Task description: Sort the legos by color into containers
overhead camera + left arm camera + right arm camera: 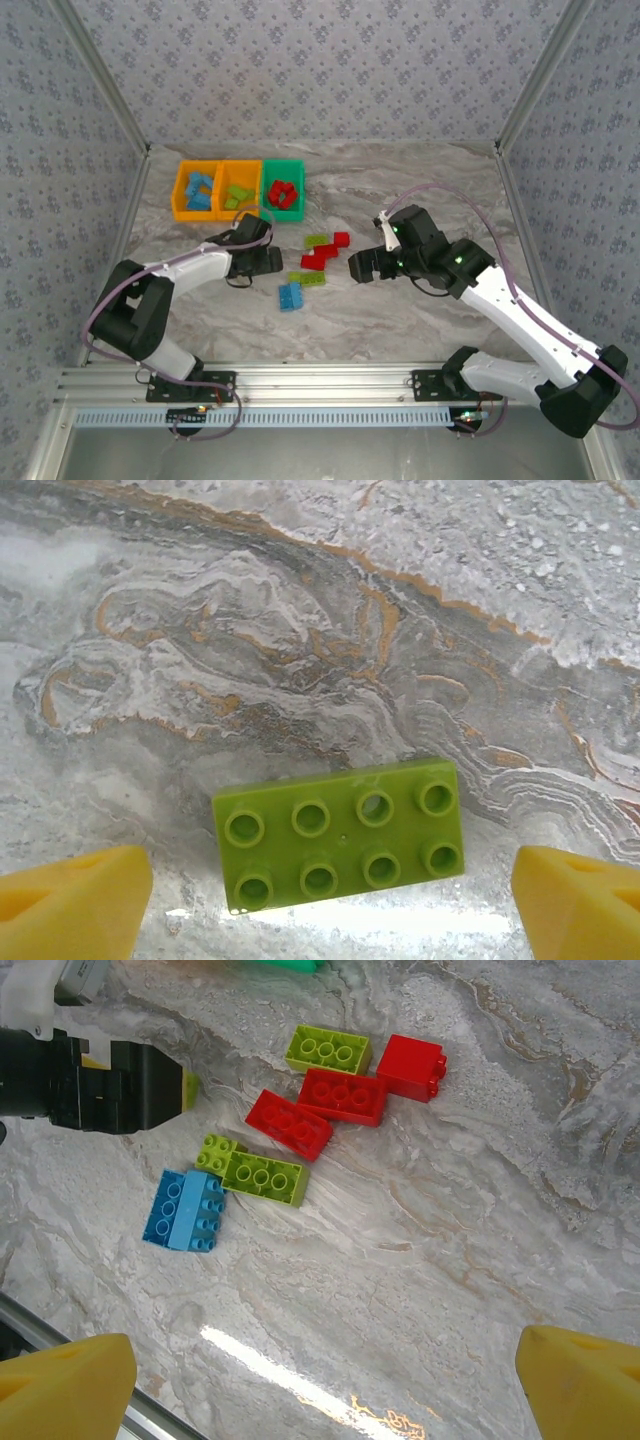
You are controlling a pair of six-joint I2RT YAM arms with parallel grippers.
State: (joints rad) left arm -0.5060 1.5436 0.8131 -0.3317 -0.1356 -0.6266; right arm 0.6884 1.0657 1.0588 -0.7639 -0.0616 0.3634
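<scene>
**Lego sort: both pincers released, loose bricks mid-bench**

Left pincer (268, 262): low over bench (400, 320), left of centre. Released. Left wrist view: yellow fingertips (70, 900) wide apart, 1 lime lego (338, 835) flat and studs up between them, touching neither.

Right pincer (360, 266): right of centre, facing the loose group. Also released, fingertips (580, 1385) well apart with bare marble between.

Loose legos at bench centre, between the 2 pincers: 3 red (340, 1095), 3 lime (262, 1177), 2 blue (185, 1210) side by side and touching.

Containers near far-left corner, 3 joined in a row:
- Left orange bin (195, 214): blue pieces.
- Middle orange bin (236, 213): lime pieces.
- Green bin (283, 213): red pieces.
</scene>
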